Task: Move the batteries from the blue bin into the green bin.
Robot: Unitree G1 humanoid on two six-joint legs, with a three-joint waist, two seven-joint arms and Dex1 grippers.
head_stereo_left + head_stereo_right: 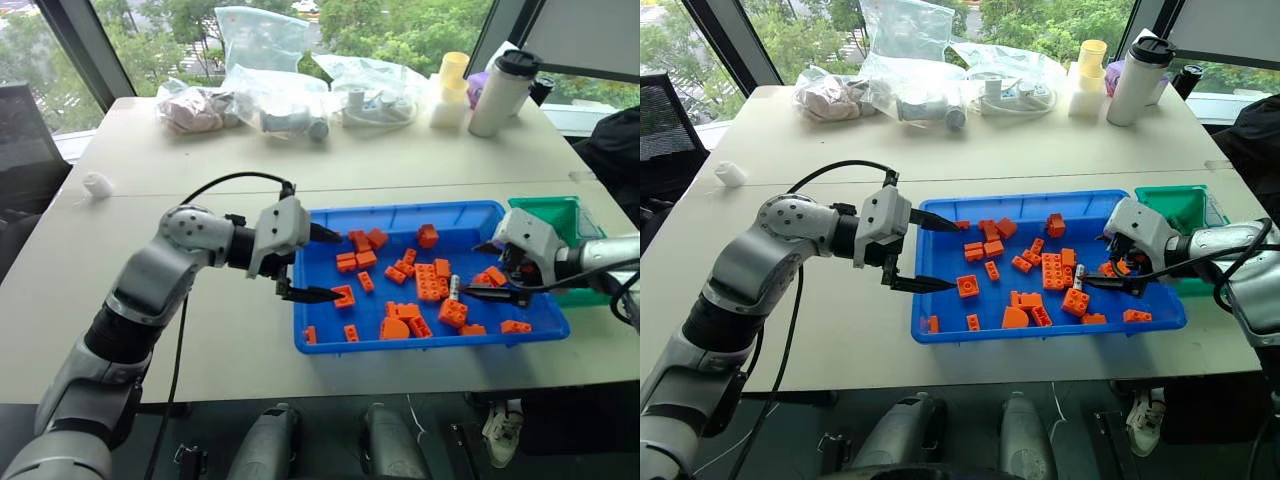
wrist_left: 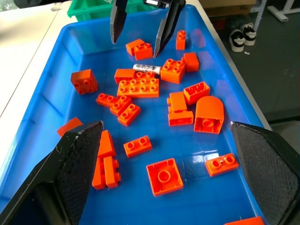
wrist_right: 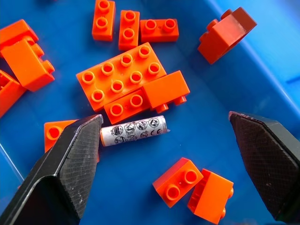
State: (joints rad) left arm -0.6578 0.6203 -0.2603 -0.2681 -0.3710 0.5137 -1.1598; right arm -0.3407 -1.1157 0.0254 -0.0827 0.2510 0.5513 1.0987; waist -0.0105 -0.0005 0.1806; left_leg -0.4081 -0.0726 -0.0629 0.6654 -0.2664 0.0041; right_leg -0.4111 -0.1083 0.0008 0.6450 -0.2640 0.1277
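On my desk [image 1: 200, 330] the blue bin [image 1: 400, 215] holds orange bricks [image 1: 432, 282] and one battery [image 3: 133, 131]. The green bin [image 1: 550, 215] sits beside it. Both my left end effector [image 1: 312, 264] and right end effector [image 3: 164, 154] are released, the right over the battery.

Left pincer [image 1: 305, 263] and right pincer [image 3: 168, 154] gape wide.

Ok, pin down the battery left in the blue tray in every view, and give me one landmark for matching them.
Left eye: battery right of centre in the tray, by the right pincer.
Right eye, same spot.
Left wrist, below the far pincer.
Right wrist, centre.
Landmark: the wide flat brick near it.
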